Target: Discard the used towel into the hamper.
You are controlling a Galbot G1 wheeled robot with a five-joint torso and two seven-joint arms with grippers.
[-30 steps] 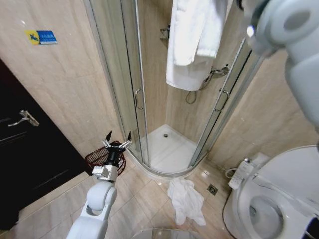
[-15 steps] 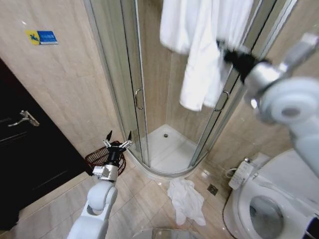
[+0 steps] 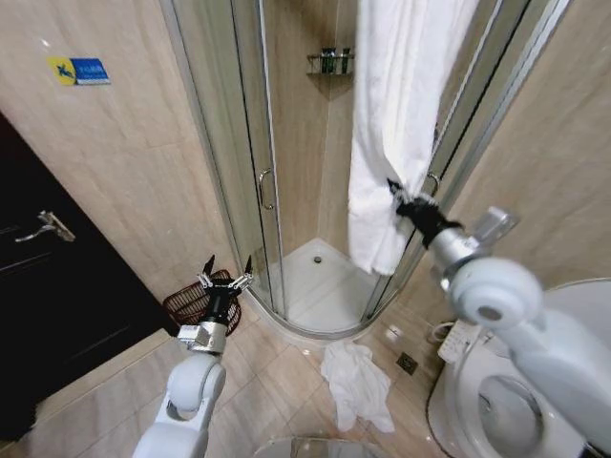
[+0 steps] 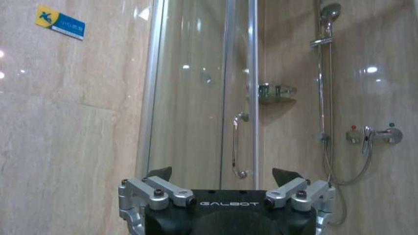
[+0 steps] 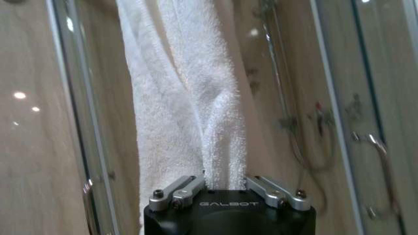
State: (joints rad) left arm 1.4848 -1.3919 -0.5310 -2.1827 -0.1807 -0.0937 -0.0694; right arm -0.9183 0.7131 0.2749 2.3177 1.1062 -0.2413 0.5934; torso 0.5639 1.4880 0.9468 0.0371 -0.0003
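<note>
White towel (image 3: pixel 396 124) clenched in right gripper (image 3: pixel 401 202), now lowered to centre-right of frame; left gripper (image 3: pixel 225 270) spread empty over hamper (image 3: pixel 187 303), lower left: transfer pending.

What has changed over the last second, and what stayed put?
The right gripper, shut on the hanging white towel, has come down from the top of the head view to mid-height, pulling the towel lower with it. The left gripper stays open above the hamper, and the crumpled towel on the floor has not moved.
</note>
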